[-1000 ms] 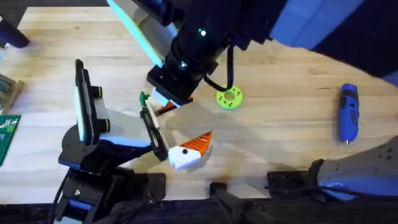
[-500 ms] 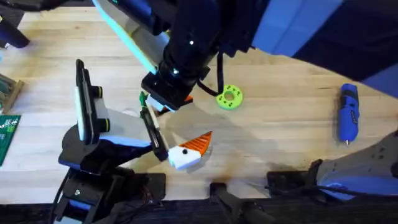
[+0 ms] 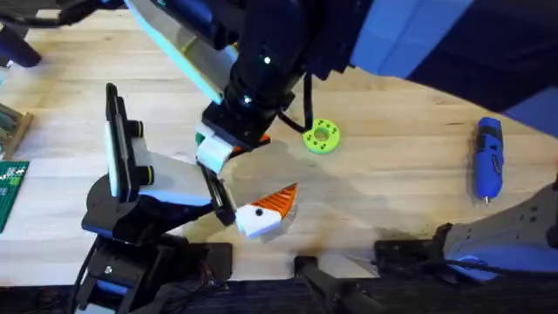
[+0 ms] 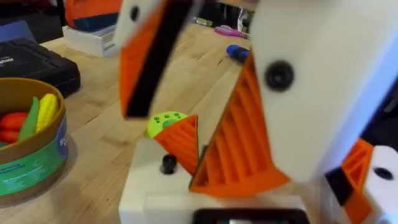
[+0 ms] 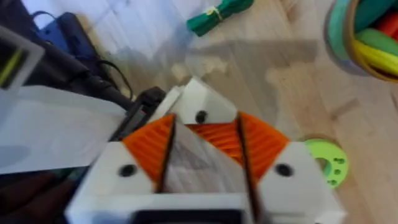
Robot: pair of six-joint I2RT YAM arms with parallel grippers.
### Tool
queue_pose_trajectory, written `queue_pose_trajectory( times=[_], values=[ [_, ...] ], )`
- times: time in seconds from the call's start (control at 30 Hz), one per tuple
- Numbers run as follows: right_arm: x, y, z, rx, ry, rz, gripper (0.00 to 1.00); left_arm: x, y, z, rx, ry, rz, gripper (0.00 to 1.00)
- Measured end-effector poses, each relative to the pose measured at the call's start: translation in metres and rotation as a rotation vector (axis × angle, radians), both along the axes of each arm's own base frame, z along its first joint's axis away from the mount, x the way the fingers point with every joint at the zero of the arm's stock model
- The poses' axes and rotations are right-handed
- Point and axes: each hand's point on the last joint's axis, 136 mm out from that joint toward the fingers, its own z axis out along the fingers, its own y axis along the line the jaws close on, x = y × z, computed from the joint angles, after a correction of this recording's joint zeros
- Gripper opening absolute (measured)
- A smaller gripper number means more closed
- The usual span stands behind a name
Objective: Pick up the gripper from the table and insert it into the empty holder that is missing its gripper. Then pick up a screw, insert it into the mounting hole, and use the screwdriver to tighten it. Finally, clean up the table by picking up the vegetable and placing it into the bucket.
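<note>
My right gripper (image 5: pixel 206 127) reaches across the table (image 3: pixel 392 201) and is open around the orange gripper (image 5: pixel 211 135). It has let go of the piece at the white holder (image 5: pixel 198 102), which is one finger mount of my left gripper (image 3: pixel 240 179). From the left wrist, the orange gripper (image 4: pixel 181 135) stands on that holder (image 4: pixel 155 186); I cannot tell if it is seated. My left gripper is open wide. The blue screwdriver (image 3: pixel 486 159) lies far right. The dark-green vegetable (image 5: pixel 219 14) lies just beyond the holder. The bucket (image 4: pixel 37 168) holds toy food. The screw is out of view.
A bright green disc (image 3: pixel 321 138) with holes lies right of the grippers. A black case (image 4: pixel 37 59) sits behind the bucket. A green circuit board (image 3: pixel 10 187) is at the table's left edge. The right arm hangs large over the table's far middle.
My right gripper has shifted left and down toward the left gripper's holder, and the white end of its own opened finger now shows. The left arm has stayed put.
</note>
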Motion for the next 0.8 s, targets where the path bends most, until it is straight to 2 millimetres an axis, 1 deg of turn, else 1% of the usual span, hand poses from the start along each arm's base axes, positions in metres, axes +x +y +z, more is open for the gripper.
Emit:
queue_pose_trajectory(
  times=[0.03,0.07,0.1,0.27,0.4,0.53,0.6,0.67,0.73,0.8],
  values=[
    [0.005,-0.003,0.000,-0.009,-0.012,-0.013,0.854,0.000,0.000,0.000,0.000,0.000,0.000,0.985],
    [0.010,-0.006,-0.001,-0.015,-0.021,-0.023,0.958,0.000,0.000,0.000,0.000,0.000,0.002,0.985],
    [0.012,-0.008,0.000,-0.014,-0.020,-0.029,0.983,0.000,0.000,0.000,0.000,0.000,0.003,0.985],
    [0.015,-0.011,0.000,-0.014,-0.011,-0.040,0.995,0.000,0.000,0.000,0.000,-0.001,0.002,0.985],
    [0.025,-0.019,0.004,0.004,0.003,-0.085,0.994,0.000,0.000,0.000,0.002,-0.004,-0.001,0.985],
    [0.040,-0.040,0.023,0.039,-0.016,-0.150,0.994,0.000,0.000,0.000,0.002,-0.005,-0.001,0.985],
    [0.046,-0.055,0.036,0.061,-0.022,-0.182,0.994,0.000,0.000,0.000,0.002,-0.005,-0.001,0.985],
    [0.049,-0.066,0.045,0.094,-0.020,-0.200,0.994,0.000,0.000,0.000,0.003,-0.006,-0.002,0.985],
    [0.050,-0.080,0.049,0.125,-0.006,-0.219,0.993,0.000,0.000,0.000,0.003,-0.007,-0.002,0.985],
    [0.048,-0.095,0.046,0.146,0.018,-0.241,0.994,0.000,0.000,0.000,0.003,-0.007,-0.002,0.985]
  ],
)
